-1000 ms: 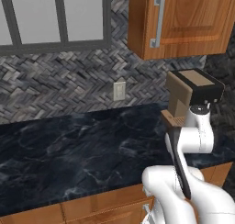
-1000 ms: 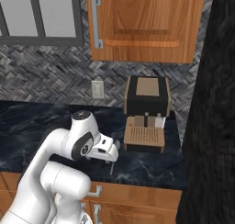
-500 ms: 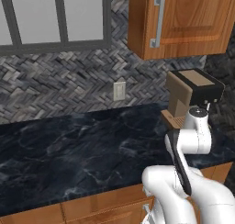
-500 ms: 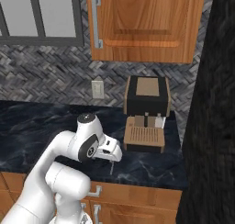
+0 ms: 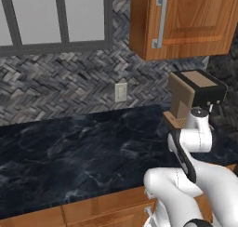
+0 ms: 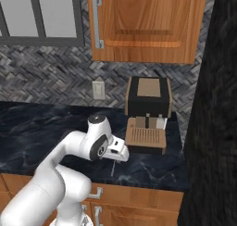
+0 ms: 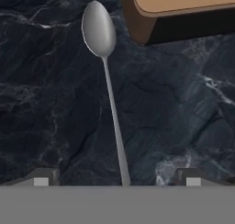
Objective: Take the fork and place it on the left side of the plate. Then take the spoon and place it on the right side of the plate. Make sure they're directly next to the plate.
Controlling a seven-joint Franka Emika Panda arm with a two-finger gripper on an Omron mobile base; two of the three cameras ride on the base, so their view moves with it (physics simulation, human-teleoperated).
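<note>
The pincer (image 7: 114, 177) hung with tips wide apart, gripping nothing, over the spoon (image 7: 106, 85) on the dark tabletop (image 7: 50, 108). Its handle ran between the tips, bowl farthest, beside the coffee machine (image 6: 148, 114).

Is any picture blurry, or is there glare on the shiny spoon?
Hand view: the slim silver-grey metal spoon is sharp, evenly lit, with a soft sheen and no hard glare. Both base views: slightly soft and flatly lit, with only faint shadows on the dark marble counter.
</note>
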